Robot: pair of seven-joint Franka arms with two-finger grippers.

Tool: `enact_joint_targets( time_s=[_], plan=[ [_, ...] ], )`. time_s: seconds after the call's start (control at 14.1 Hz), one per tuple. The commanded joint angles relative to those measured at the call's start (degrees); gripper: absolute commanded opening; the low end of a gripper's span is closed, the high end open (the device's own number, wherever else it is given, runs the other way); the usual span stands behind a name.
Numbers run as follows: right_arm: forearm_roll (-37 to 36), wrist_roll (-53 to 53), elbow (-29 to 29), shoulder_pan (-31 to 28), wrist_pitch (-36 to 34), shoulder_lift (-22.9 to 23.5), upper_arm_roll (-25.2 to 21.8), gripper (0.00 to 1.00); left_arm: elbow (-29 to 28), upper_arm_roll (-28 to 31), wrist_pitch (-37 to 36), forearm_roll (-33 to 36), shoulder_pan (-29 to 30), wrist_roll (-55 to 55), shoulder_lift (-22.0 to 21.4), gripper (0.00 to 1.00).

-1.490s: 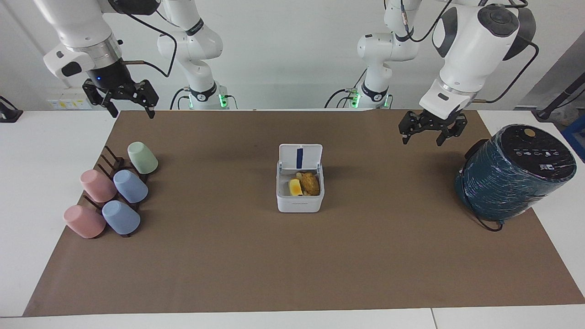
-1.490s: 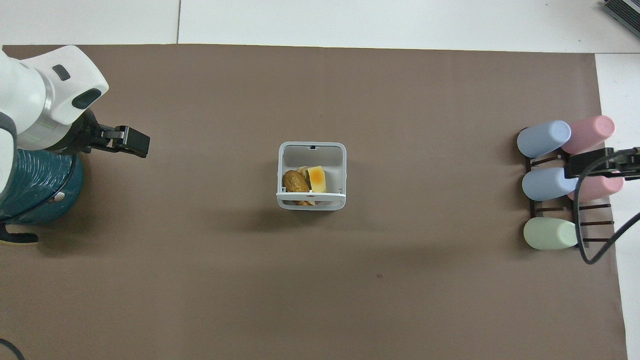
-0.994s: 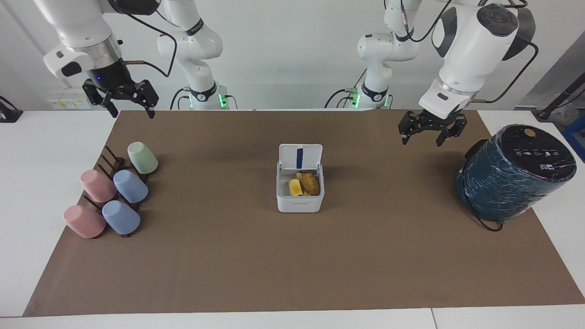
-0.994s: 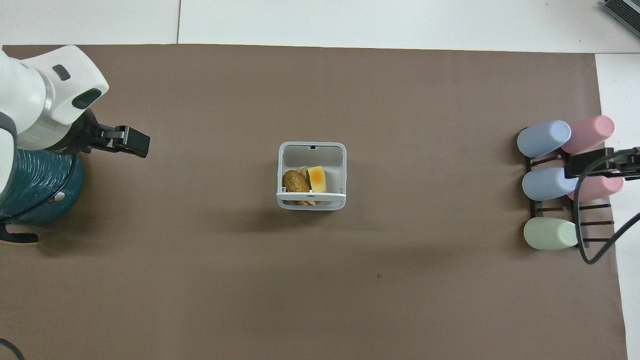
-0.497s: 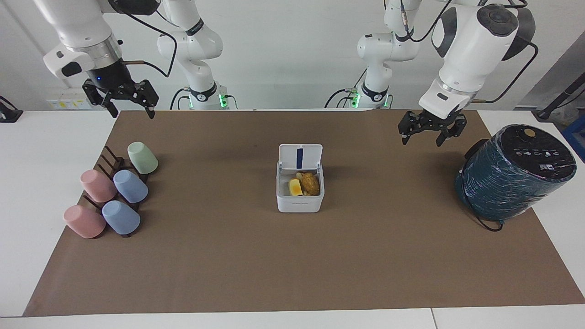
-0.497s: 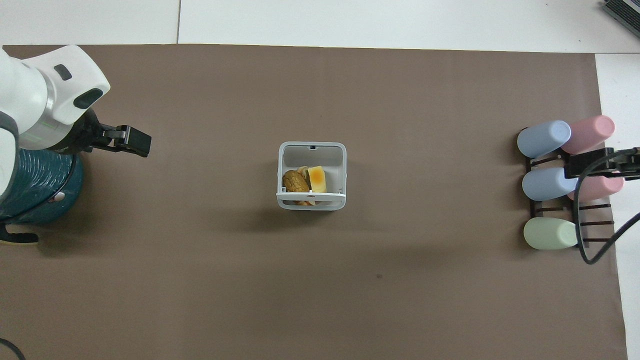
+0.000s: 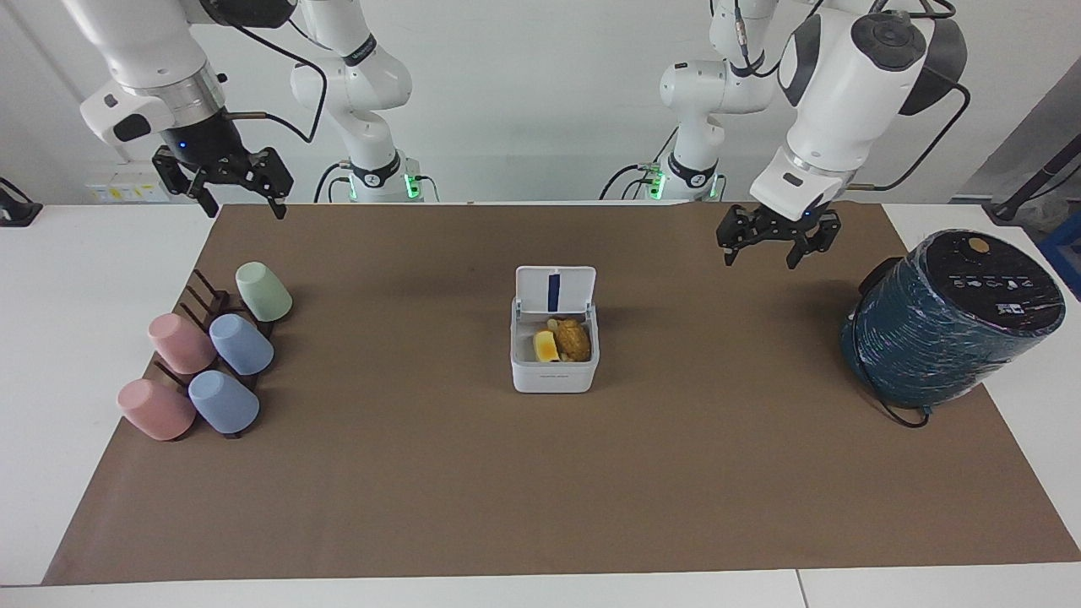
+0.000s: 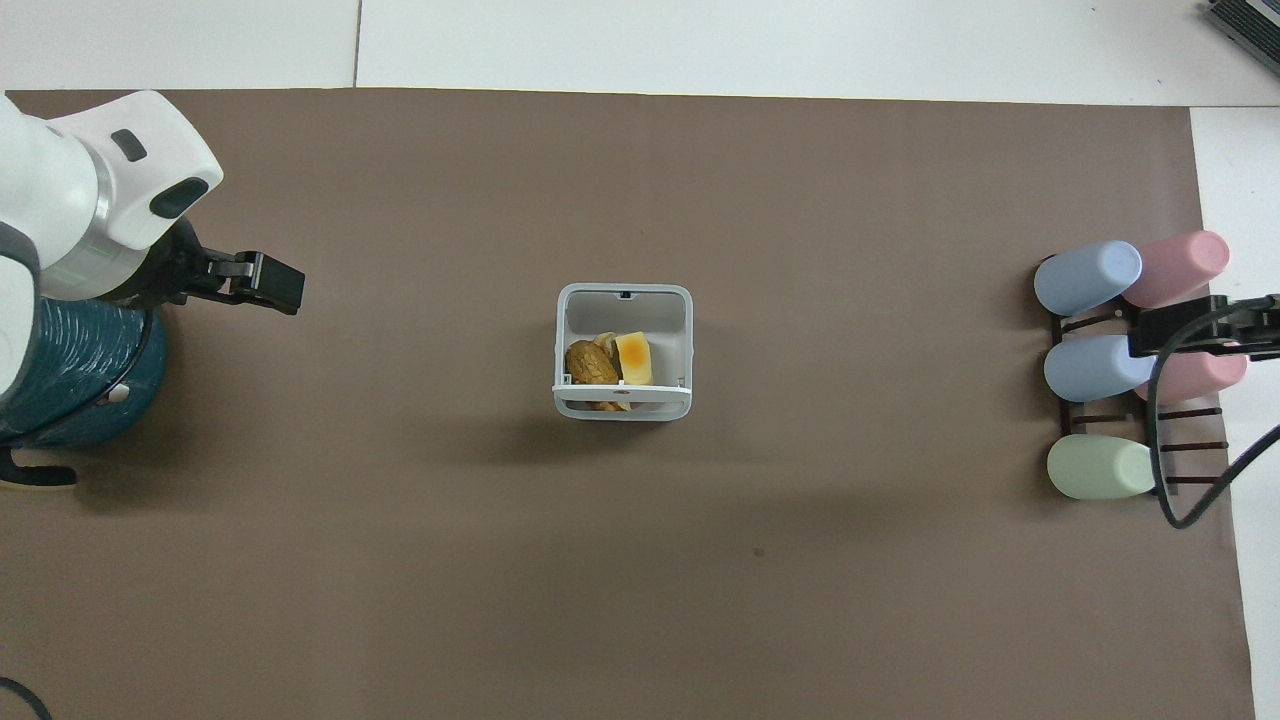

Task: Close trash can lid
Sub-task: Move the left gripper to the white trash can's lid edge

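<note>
lid (image 7: pixel 555 290) upright on trash can (image 7: pixel 553 371), both grippers raised apart.

This is a robotics lab: two white arms stand at a white worktop (image 7: pixel 51 338) with a brown mat (image 7: pixel 540 473) before a bare wall.

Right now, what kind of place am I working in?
Probably a robotics lab bench staged as a kitchen: a brown mat on a white table, a trash can holding food scraps, a cup rack and a teal appliance.
</note>
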Motion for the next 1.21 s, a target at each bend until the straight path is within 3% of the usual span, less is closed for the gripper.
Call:
enact_joint_targets(
  time_s=[0.0,0.28,0.57,0.71,0.85,1.14],
  plan=[
    [0.3,0.7,-1.2,0.3,-0.4,-1.2,-0.1,1.00,-5.4,0.6,1.8,0.2,-3.8,-4.2,-3.7,1.00],
    [0.3,0.7,-1.2,0.3,-0.4,-1.2,-0.1,1.00,-11.3,0.6,4.3,0.1,-10.8,-14.2,-6.7,0.96],
    [0.3,0.7,-1.2,0.3,-0.4,-1.2,-0.1,1.00,-14.1,0.6,6.4,-3.2,-16.3,-24.7,-8.2,0.47],
    [0.3,0.7,-1.2,0.3,-0.4,-1.2,-0.1,1.00,-18.6,0.6,13.1,-4.0,-18.7,-29.6,-9.7,0.25],
    [0.3,0.7,-1.2,0.3,-0.4,-1.2,-0.1,1.00,-20.7,0.6,18.6,-4.2,-20.5,-33.6,-9.6,0.13],
    [0.3,0.7,-1.2,0.3,-0.4,-1.2,-0.1,1.00,-21.2,0.6,24.4,-4.2,-22.7,-37.4,-6.8,0.04]
  ],
)
